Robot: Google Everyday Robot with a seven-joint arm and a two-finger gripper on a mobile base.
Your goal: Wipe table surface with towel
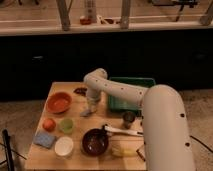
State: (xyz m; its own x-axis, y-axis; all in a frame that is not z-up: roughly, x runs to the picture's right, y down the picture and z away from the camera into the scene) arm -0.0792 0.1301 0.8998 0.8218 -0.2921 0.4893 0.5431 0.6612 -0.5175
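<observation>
A wooden table (80, 122) stands in the middle of the camera view. My white arm reaches from the lower right over the table. My gripper (91, 106) points down at the table's middle, just left of the green bin. A small pale grey towel (88, 112) lies bunched on the table right under the gripper, touching it.
A green bin (131, 95) sits at the back right. On the table are a red bowl (59, 102), an orange fruit (48, 124), a green cup (66, 125), a blue sponge (45, 140), a white bowl (64, 146), a dark bowl (95, 141), a metal cup (129, 119) and a white utensil (122, 131).
</observation>
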